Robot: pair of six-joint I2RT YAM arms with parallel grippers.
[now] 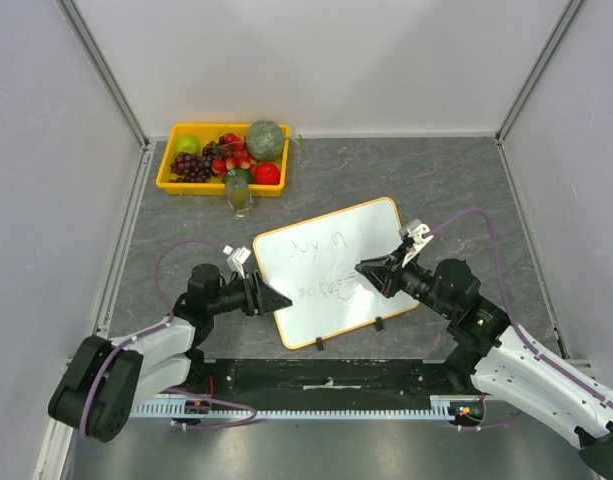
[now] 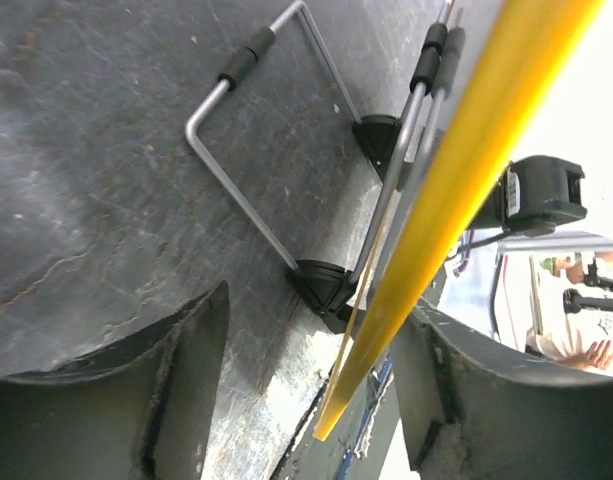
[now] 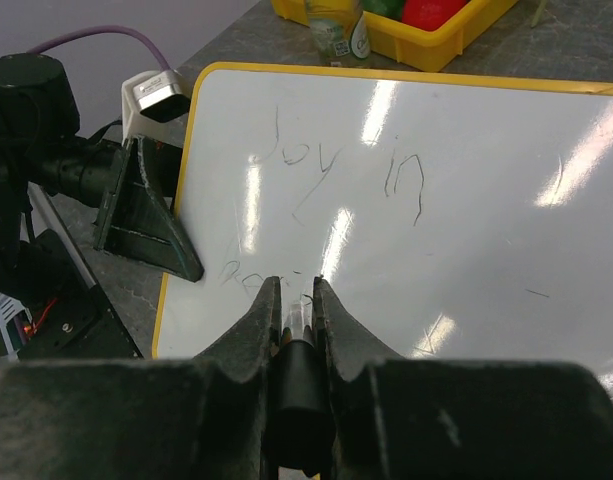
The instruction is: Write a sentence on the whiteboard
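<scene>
The whiteboard (image 1: 331, 265) lies tilted at mid-table, white with a yellow frame (image 2: 456, 180), and its wire stand (image 2: 256, 190) shows underneath. The sentence (image 3: 336, 165) reads "Joy in", with a fainter second line (image 3: 248, 275) below it. My left gripper (image 1: 281, 301) is open at the board's left corner. The frame edge runs between its jaws without touching them (image 2: 321, 390). My right gripper (image 3: 297, 290) is shut on a black marker (image 3: 298, 370), whose tip is at the second line. From above, that gripper (image 1: 364, 268) sits over the board's right half.
A yellow tray (image 1: 171, 180) of fruit stands at the back left, with a small jar (image 1: 240, 195) just in front of it. Two black clips (image 1: 378, 323) sit on the board's near edge. White walls enclose the table on three sides.
</scene>
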